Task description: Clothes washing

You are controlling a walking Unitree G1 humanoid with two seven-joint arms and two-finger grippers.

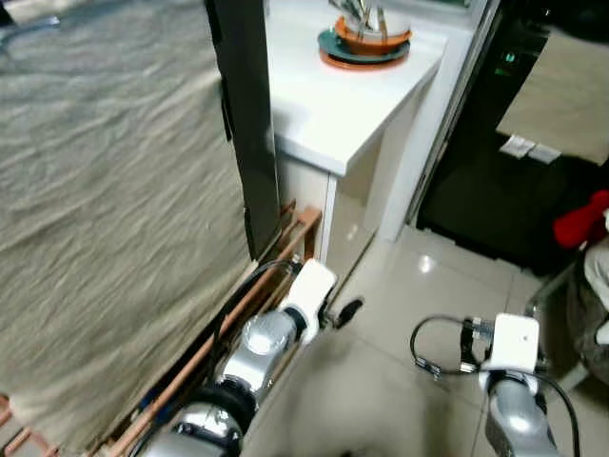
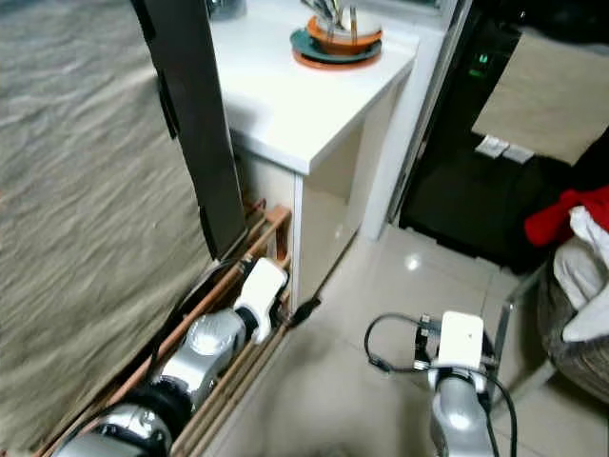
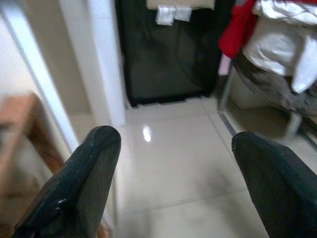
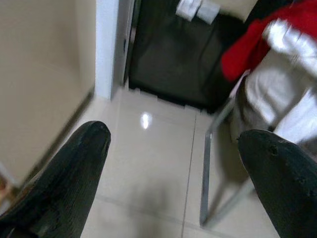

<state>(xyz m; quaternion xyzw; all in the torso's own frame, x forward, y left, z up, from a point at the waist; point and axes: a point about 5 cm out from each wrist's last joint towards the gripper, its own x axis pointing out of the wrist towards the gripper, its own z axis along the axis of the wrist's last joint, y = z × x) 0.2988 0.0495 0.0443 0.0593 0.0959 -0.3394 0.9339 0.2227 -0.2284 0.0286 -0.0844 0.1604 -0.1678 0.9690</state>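
A pile of clothes, one red piece (image 2: pixel 561 214) and white pieces (image 2: pixel 585 271), lies in a grey basket on a metal frame at the right, beside a black cabinet. In the wrist views the same red cloth (image 3: pixel 238 30) (image 4: pixel 246 49) and white cloth (image 3: pixel 277 37) (image 4: pixel 277 87) sit ahead and to one side. My left gripper (image 3: pixel 176 144) is open over the tiled floor with nothing between its fingers. My right gripper (image 4: pixel 173 141) is open too, empty, a short way from the basket's frame. Both silver arms (image 1: pixel 257 347) (image 1: pixel 509 400) reach forward low.
A white counter (image 1: pixel 328 114) with stacked dishes (image 1: pixel 364 43) stands ahead. A large beige fabric panel (image 1: pixel 105 219) and a dark post (image 1: pixel 243 124) fill the left, with a wooden rack (image 1: pixel 285 248) at their foot. A black cabinet (image 1: pixel 485 181) stands behind the glossy tiled floor (image 1: pixel 400 324).
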